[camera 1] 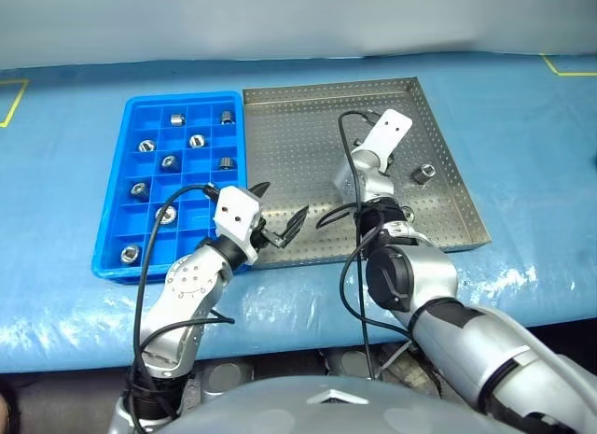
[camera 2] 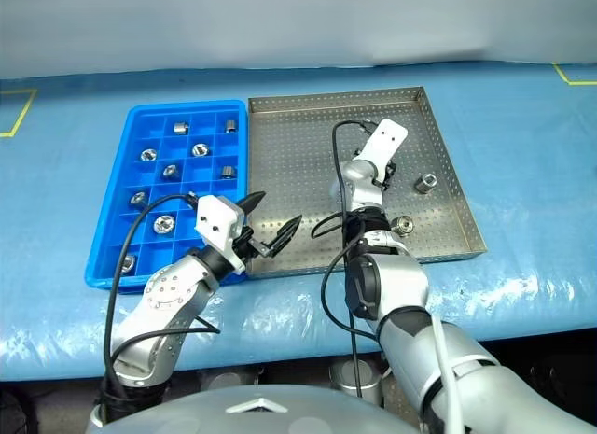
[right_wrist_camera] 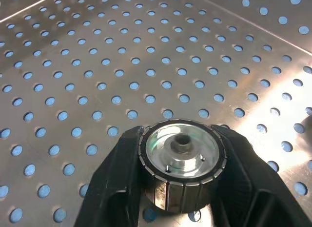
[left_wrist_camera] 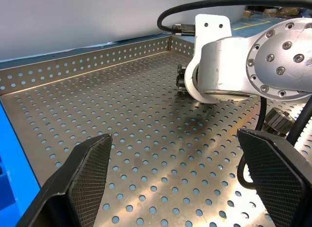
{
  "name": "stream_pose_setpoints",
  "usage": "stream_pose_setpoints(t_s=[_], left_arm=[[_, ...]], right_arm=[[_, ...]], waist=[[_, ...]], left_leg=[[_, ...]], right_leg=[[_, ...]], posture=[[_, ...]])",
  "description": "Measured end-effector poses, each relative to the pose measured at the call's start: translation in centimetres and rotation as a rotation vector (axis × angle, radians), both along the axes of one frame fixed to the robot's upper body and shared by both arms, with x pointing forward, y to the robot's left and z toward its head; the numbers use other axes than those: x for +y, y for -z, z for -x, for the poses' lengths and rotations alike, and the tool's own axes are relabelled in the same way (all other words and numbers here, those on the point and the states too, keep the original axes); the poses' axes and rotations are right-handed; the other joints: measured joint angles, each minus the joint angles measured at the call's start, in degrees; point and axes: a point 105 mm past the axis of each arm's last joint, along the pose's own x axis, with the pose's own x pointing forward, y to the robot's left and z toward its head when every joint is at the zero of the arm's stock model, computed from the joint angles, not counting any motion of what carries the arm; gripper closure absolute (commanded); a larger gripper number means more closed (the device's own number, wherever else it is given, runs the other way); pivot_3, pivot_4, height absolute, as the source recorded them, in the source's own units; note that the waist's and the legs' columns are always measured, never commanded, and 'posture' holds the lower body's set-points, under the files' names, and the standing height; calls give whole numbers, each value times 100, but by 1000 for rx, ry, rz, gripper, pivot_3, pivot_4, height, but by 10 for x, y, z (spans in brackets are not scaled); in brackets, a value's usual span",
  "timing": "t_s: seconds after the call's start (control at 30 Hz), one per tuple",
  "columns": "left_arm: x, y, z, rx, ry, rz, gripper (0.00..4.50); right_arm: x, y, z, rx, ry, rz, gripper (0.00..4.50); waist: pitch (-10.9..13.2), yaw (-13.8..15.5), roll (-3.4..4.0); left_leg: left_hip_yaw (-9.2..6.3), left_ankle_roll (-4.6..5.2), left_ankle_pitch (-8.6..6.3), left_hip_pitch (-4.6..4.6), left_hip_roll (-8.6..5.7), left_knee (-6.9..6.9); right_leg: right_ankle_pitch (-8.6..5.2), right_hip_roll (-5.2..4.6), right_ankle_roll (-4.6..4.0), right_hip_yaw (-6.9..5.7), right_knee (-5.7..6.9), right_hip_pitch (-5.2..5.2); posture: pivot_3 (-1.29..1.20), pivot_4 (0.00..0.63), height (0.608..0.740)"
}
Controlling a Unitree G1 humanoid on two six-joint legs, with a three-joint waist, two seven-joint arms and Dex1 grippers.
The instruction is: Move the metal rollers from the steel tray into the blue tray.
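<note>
I count nine metal rollers already sitting in the blue tray (camera 1: 114,252), each in its own square compartment: one near the upper right of the tray (camera 1: 227,117), others scattered down the columns, and one in the lower left corner cell (camera 1: 131,255). So I judge the job well past halfway.

What remains lies in the steel tray (camera 1: 280,117), which fills the upper centre and right of the head view. There I see one roller standing free (camera 1: 424,173) toward the right of the tray, near its right rim, and another (camera 2: 403,225) lower down, close to the front rim, partly hidden by my right arm in the left eye view. A third roller (right_wrist_camera: 181,163) is between the fingers of my right gripper (right_wrist_camera: 181,183): the wrist view shows both black pads pressed against its ribbed sides, the roller end-up with its dark centre hole facing the camera and its base seemingly on the perforated floor. I read that as a grasp made but not yet lifted.

My left gripper (camera 1: 280,215) hovers over the front left of the steel tray, just beside the blue tray's right edge, its fingers spread wide with nothing between them.

By my reckoning three rollers are left: the one in hand needs carrying across to a vacant cell, then the two loose ones
</note>
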Motion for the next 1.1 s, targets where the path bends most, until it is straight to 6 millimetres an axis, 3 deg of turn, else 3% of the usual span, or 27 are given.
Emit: stream_pose_setpoints(t_s=[0.13,0.23,0.47,0.6,0.83,1.1], left_arm=[[7,2,1,-9,-38,-2,0],[19,3,0,-21,-112,-3,0],[58,7,-1,-33,-346,1,0],[79,4,5,-49,-447,-8,0],[102,7,26,-36,-574,-29,0],[109,8,35,-22,-632,-32,0]], right_arm=[[12,-3,0,-22,-117,38,2779],[35,-15,-2,-82,-332,62,2779],[143,-71,22,-297,-1002,140,2779],[179,-77,42,-322,-1242,136,2779],[203,-64,58,-274,-1424,103,2779],[212,-40,66,-190,-1516,76,2779]], waist=[[3,21,6],[7,26,12],[8,126,13],[8,300,10],[9,546,7],[9,674,6]], left_leg=[[0,0,0,-5,1,-4],[1,0,0,-12,1,-8],[-2,0,0,-13,6,-17],[-3,0,0,-14,3,-17],[-5,-1,0,-15,2,-20],[-10,-3,1,-15,5,-29]], right_leg=[[-1,1,-2,0,0,-6],[-1,0,-2,2,-1,-17],[-4,4,-6,-5,-2,-22],[-5,-1,-6,-10,-8,-20],[-5,-3,-6,-15,-11,-20],[-13,0,-18,-23,-11,-23]], posture=[[12,150,740],[27,150,740],[104,150,740],[167,150,740],[243,150,740],[277,150,740]])
